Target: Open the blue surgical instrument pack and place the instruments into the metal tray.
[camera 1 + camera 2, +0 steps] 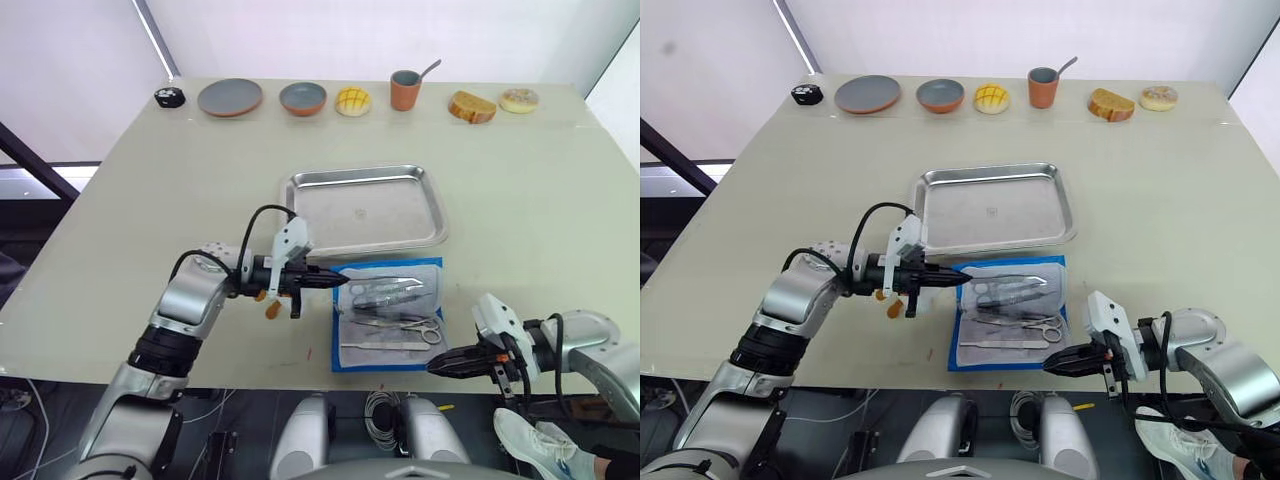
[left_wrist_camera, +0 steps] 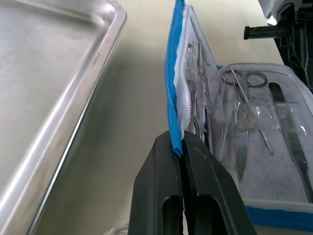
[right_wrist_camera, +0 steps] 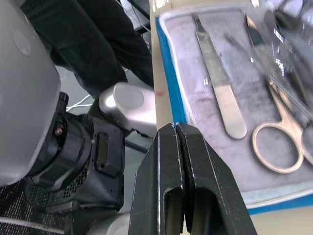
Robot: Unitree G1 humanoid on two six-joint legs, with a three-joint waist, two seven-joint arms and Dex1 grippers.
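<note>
While both arms reach in over the pale table, things sit like this, from near to far:

Right gripper: the black two-finger right gripper hangs at the near edge of the table, just beside the near right corner of the pack. Its two fingers are pressed together with nothing between them. It does not touch the pack.

Blue pack: the flat bright-blue surgical instrument pack lies open on the table, just in front of the tray. It has a blue edge and a white inside.

Tools: the slim silver metal instruments lie inside the pack under clear plastic. I can see scissors with ring handles and a flat thin tool.

Left gripper: the black two-finger left gripper is at the left far corner of the pack. Its jaws are squeezed tight on the blue edge, and that edge is lifted up.

Tray: the shallow shiny steel tray sits just behind the pack, with no tools in it.

Far edge: a grey round plate, a small bowl, a yellow bun, a brown cup with a spoon and two breads stand in a row.
</note>
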